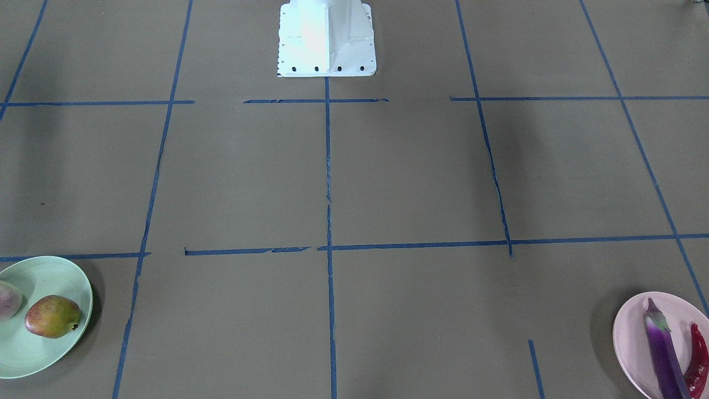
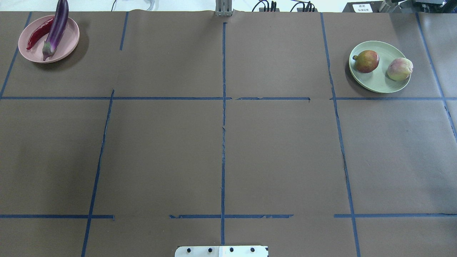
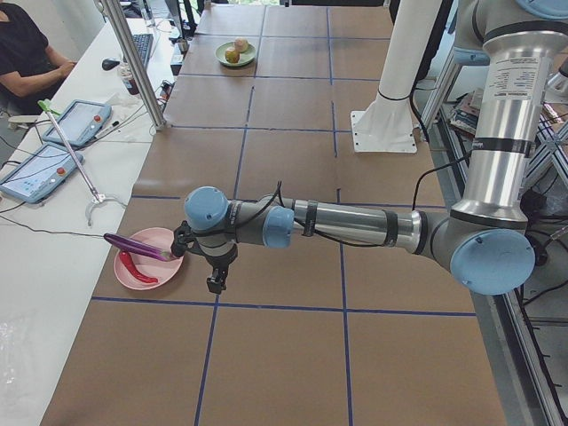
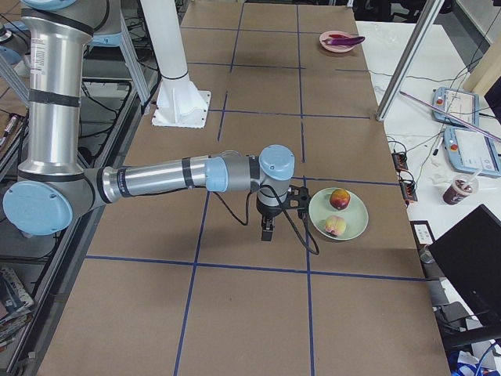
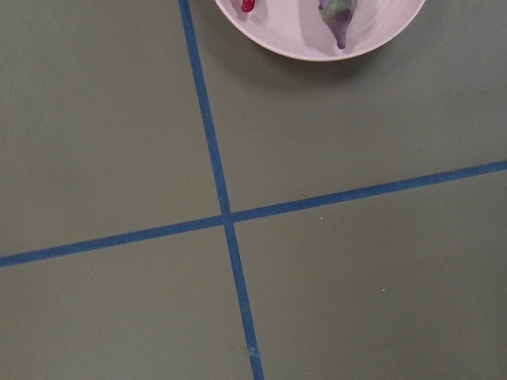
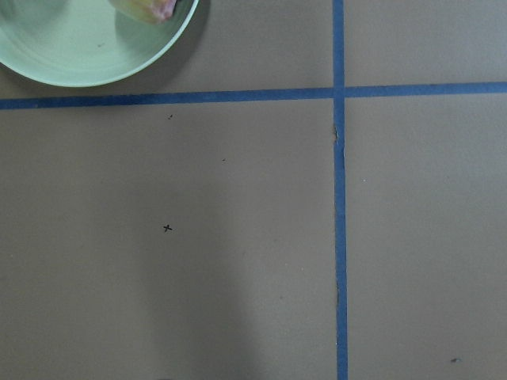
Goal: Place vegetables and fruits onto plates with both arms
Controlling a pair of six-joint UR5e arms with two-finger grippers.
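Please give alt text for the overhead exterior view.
A long purple eggplant and a red chili pepper lie on a pale pink plate, far left; a red-yellow fruit and a pale peach sit on a mint green plate, far right.

Table (image 2: 160, 150): flat brown, no pattern.
Tape (image 2: 223, 142): blue lines forming a grid.
Pink plate (image 2: 71, 39): pale pink, plain.
Green plate (image 2: 378, 80): pale mint green, plain.
Eggplant (image 2: 56, 26): glossy purple; stem end paler, greyish.
Chili (image 2: 39, 34): deep glossy red.
Round fruit (image 2: 367, 61): mottled red and yellow-green.
Peach (image 2: 399, 69): pale pink blending into pale green.
Left arm (image 3: 346, 222): silver-grey tubes, light blue joint caps, black cable.
Right arm (image 4: 156, 180): silver-grey tubes, light blue joint caps, black cable.
Left gripper (image 3: 215, 284): black.
Right gripper (image 4: 267, 232): black.
Base (image 1: 327, 39): white.
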